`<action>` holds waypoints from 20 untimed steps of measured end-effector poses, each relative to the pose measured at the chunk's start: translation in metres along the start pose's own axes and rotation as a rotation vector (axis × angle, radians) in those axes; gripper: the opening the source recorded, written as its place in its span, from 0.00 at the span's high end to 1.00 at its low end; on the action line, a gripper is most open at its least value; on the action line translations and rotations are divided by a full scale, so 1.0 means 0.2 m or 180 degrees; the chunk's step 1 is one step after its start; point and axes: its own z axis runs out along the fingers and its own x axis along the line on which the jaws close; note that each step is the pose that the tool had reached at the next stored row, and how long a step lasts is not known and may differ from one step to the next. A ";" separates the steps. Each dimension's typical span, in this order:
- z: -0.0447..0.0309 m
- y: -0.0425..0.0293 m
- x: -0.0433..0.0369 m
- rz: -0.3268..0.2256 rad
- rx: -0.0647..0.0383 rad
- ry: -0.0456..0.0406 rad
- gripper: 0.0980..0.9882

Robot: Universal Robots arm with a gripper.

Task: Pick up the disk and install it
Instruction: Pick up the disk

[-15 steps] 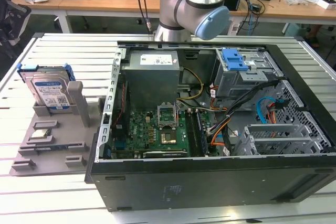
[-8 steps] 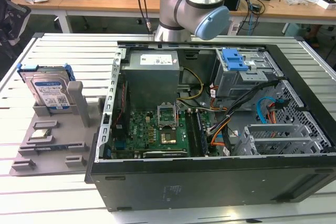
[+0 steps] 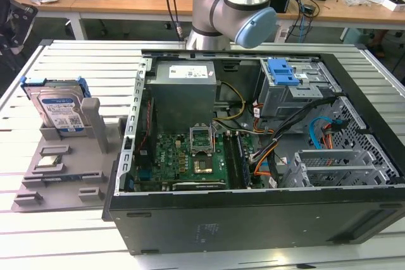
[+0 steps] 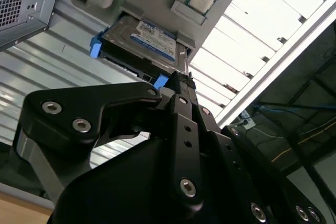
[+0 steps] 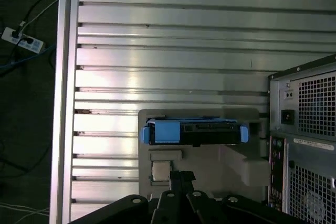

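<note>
Find the flat rectangular silver metal disk (image 3: 60,109), white-and-blue label on its face and blue plastic frame round its edges, standing on edge in a slot of the grey plastic holder (image 3: 69,156). Look for that holder on the slatted aluminium desk (image 3: 63,245), just beside the open black computer case (image 3: 253,219), at the exterior view's left of it. Note the small square silver chip (image 3: 50,161) lying flat on the same holder, near the disk but apart from it.

Seen in both wrist views: the black tool (image 5: 182,176), closed up and clamped on nothing, hovering apart from the disk, with the disk's upper edge turned toward it in the first wrist view. Not yet picked up, by the look of it.

Probably stiff and fairly heavy for its size, with no give under pressure. Likely smooth and a little slippery on the bare metal faces. Likely sensitive to knocks too, so no dropping or banging. Best taken across the two broad faces, near the middle of the upper edge, for balance. Better avoided as the only hold: the blue frame, plastic and perhaps flexible. Worth keeping off any connector pins.
</note>
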 end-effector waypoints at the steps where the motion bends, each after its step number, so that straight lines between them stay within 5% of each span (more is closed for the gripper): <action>1: 0.000 0.000 0.000 -0.0076 -0.0002 0.0003 0.99; 7: 0.000 0.000 0.000 -0.0451 -0.0010 0.0020 0.99; 20: 0.000 0.000 0.000 -0.0944 -0.0022 0.0043 0.99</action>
